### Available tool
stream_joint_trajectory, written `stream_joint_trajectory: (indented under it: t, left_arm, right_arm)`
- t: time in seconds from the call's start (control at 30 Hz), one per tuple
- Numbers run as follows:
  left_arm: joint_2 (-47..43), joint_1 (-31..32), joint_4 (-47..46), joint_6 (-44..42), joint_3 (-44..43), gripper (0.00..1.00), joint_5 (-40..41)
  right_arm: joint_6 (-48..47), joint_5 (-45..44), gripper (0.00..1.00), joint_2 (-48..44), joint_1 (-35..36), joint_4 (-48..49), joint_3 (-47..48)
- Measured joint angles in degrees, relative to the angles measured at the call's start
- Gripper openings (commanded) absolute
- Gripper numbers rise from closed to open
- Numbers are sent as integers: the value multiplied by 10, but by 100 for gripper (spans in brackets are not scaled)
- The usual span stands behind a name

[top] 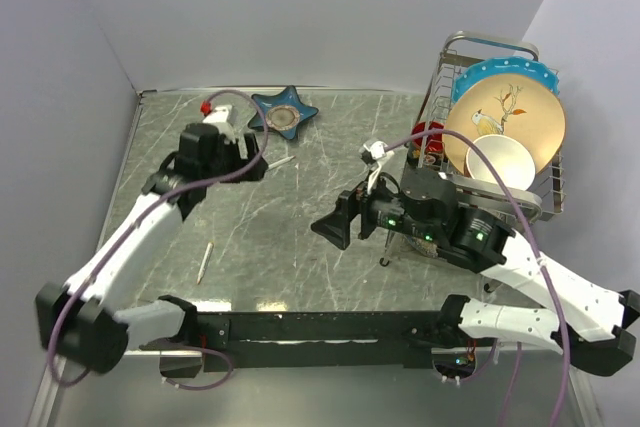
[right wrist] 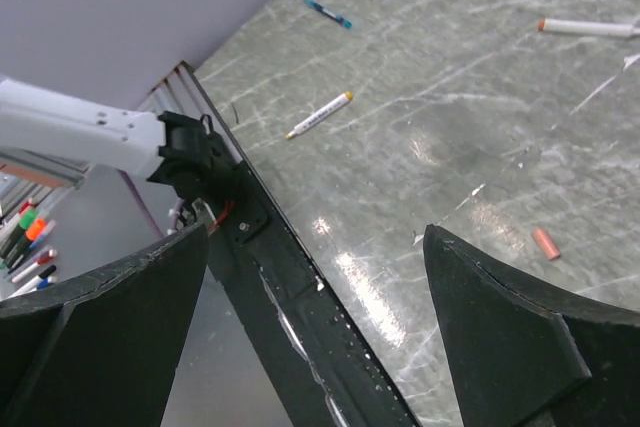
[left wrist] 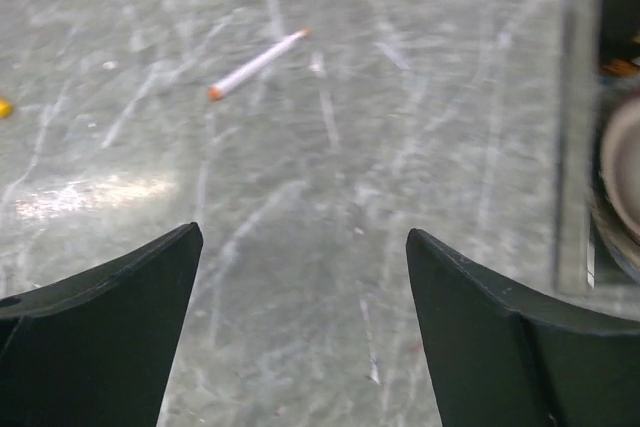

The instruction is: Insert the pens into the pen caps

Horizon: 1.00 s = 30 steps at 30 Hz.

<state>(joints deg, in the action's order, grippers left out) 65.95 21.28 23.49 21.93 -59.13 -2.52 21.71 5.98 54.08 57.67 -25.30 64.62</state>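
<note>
Both my grippers are spread wide with nothing in them. My left gripper (left wrist: 300, 237) hangs over the table (top: 290, 237), a glossy grey slab with white marble-like veins.

Ahead of its dark, wedge-shaped fingers lies the orange-tipped pen (left wrist: 258, 64), a slim white stick flat on the surface, near the blue star-shaped dish (top: 283, 112). At the very left edge of that wrist view there's a small yellow bit, mostly cut off, that looks like the yellow cap (left wrist: 4, 107).

My right gripper (right wrist: 315, 232) touches nothing. Its camera catches the yellow-tipped pen (right wrist: 320, 115) lying flat close to the table's near edge. The red-orange cap (right wrist: 545, 243), a stubby little tube, lies on its side, apart from both pens. The wire dish rack (top: 480, 37) sits far right.
</note>
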Motion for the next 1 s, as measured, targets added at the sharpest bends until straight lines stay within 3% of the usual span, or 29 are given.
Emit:
stream_joint_trajectory:
  t: [0.2, 0.5, 1.0]
  left_arm:
    - [136, -67, -12, -30, -57, 88, -39]
    - [289, -66, -43, -113, -138, 76, -80]
    - [463, -28, -50, -179, -212, 64, -39]
  right_arm:
    - [-12, 4, 92, -38, 2, 0, 0]
    - [-24, 2, 92, -60, 3, 0, 0]
    - [-34, -20, 93, -61, 3, -11, 4]
